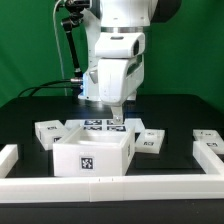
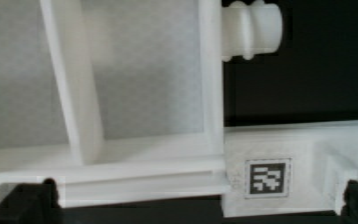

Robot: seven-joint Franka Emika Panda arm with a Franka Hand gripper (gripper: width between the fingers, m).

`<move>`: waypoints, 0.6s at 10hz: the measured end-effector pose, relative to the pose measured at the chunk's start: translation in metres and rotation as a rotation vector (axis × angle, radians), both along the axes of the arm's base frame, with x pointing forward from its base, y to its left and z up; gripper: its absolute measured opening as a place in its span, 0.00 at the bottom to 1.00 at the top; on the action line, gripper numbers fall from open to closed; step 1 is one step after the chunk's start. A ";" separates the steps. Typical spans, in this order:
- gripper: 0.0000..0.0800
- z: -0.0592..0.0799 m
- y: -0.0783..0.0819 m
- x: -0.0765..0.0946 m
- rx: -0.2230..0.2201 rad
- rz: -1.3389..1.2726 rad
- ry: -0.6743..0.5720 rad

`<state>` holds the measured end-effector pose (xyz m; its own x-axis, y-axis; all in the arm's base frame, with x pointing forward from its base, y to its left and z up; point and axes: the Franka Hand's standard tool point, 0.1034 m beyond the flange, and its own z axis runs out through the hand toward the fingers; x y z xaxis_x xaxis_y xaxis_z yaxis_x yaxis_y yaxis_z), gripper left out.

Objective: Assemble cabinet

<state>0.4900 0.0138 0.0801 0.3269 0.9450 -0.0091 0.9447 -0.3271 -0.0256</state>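
The cabinet box (image 1: 92,152) is a large white box with a black-and-white tag on its front, standing at the front middle of the table. Small white tagged blocks lie to its left (image 1: 48,132) and to its right (image 1: 150,140), with another farther right (image 1: 208,138). My gripper (image 1: 116,118) hangs low just behind the box's rear edge. In the wrist view the box (image 2: 105,90) shows its inner divider, and a ribbed white peg (image 2: 250,30) lies beside it. The gripper (image 2: 190,202) is open. Its dark fingertips (image 2: 19,205) stand wide apart on either side of a white wall with a tag (image 2: 268,177).
The marker board (image 1: 100,124) lies flat behind the box, beyond the gripper. Long white border rails run along the exterior view's left (image 1: 8,160), front (image 1: 110,186) and right (image 1: 212,160). Cables and a black stand (image 1: 68,50) rise behind the arm.
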 end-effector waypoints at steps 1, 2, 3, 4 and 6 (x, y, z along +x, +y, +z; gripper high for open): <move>1.00 -0.001 -0.001 -0.001 0.000 0.005 0.001; 1.00 -0.005 -0.003 -0.006 0.002 0.014 0.002; 1.00 -0.015 -0.007 -0.016 0.008 0.043 -0.020; 1.00 -0.023 -0.009 -0.025 0.011 0.047 -0.024; 1.00 -0.033 -0.012 -0.031 0.016 0.050 -0.021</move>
<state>0.4587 0.0016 0.0467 0.2792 0.9602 0.0122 0.9602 -0.2791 -0.0104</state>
